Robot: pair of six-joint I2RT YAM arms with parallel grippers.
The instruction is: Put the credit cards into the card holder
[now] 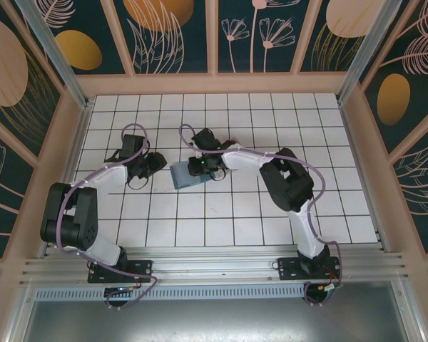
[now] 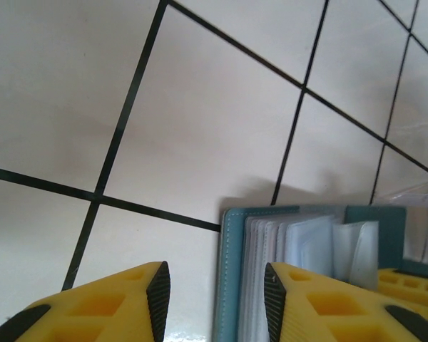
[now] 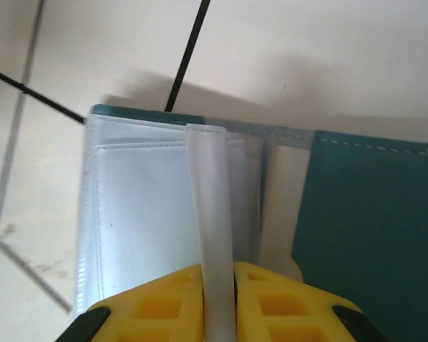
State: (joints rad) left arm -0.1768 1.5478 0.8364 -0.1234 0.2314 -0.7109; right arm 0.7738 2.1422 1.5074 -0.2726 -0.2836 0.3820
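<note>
**Background only: tiled table, printed walls, alu frame**

White tiled tabletop (image 1: 221,221) with thin black grid lines takes the middle of the top view. A light wooden frame (image 1: 214,83) runs round it on the far, left and right sides. Above the frame: teal wall panels (image 1: 171,35) with orange ovals and pale leaf/flower line drawings. Aluminium posts (image 1: 51,50) slant in at upper left and upper right. Bottom of frame: aluminium rail (image 1: 214,265), perforated strip (image 1: 214,292) below it, then grey sheet metal (image 1: 214,320). Right wrist view, lower left: faint dark scuff (image 3: 46,269) on a tile.
</note>
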